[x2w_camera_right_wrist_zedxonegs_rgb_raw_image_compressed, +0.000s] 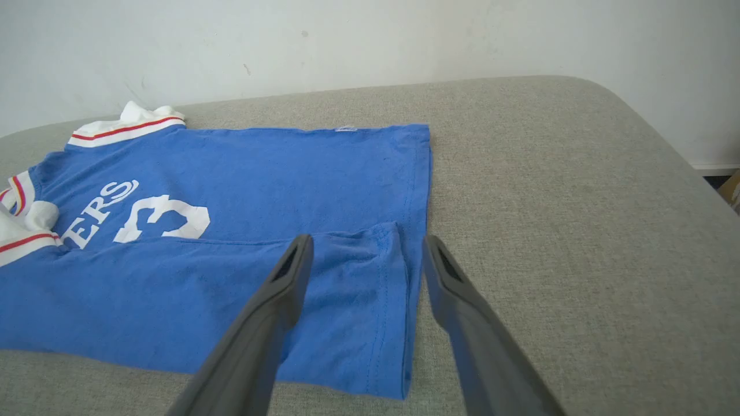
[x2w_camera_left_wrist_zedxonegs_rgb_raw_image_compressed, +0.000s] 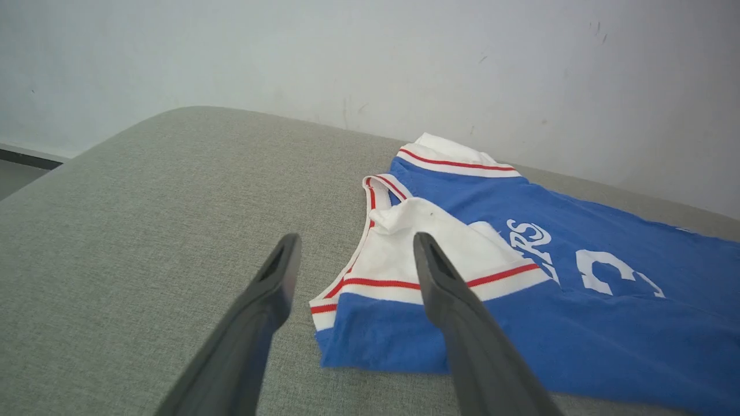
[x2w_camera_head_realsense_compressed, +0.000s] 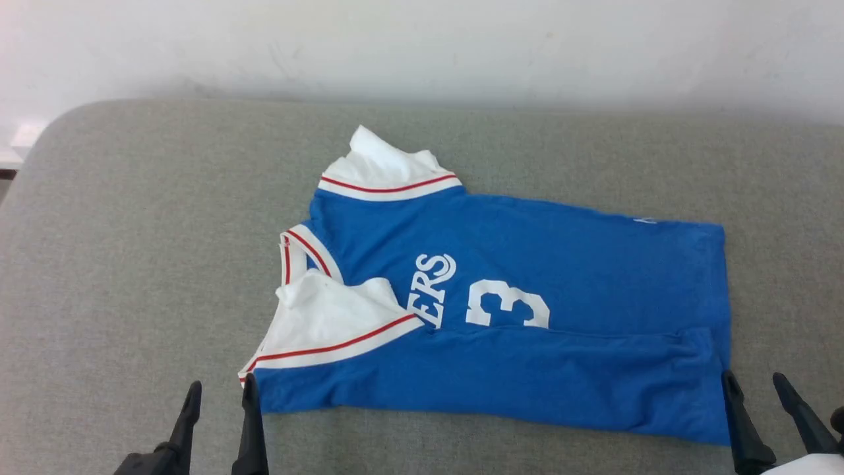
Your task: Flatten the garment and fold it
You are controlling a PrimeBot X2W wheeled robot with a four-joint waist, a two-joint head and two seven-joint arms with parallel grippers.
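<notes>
Left claw (x2w_camera_head_realsense_compressed: pixel 221 396) spread, empty, at near sleeve corner of shirt (x2w_camera_head_realsense_compressed: pixel 527 264); right claw (x2w_camera_head_realsense_compressed: pixel 755 389) same, at its near hem corner. Shirt lies front-up, near edge folded over, grey pad (x2w_camera_head_realsense_compressed: pixel 132 231) under it.

One garment (x2w_camera_head_realsense_compressed: pixel 527 297), one grey padded surface (x2w_camera_head_realsense_compressed: pixel 132 264), a left gripper (x2w_camera_head_realsense_compressed: pixel 221 382) and a right gripper (x2w_camera_head_realsense_compressed: pixel 753 377), two jaws each

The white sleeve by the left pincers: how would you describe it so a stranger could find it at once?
On the grey padded surface lies the garment, a blue jersey with a white 3. At its collar end, just beyond the left gripper, the near sleeve lies folded onto the blue front. Unlike the far sleeve, its red stripe slants up to the ERS lettering.
</notes>
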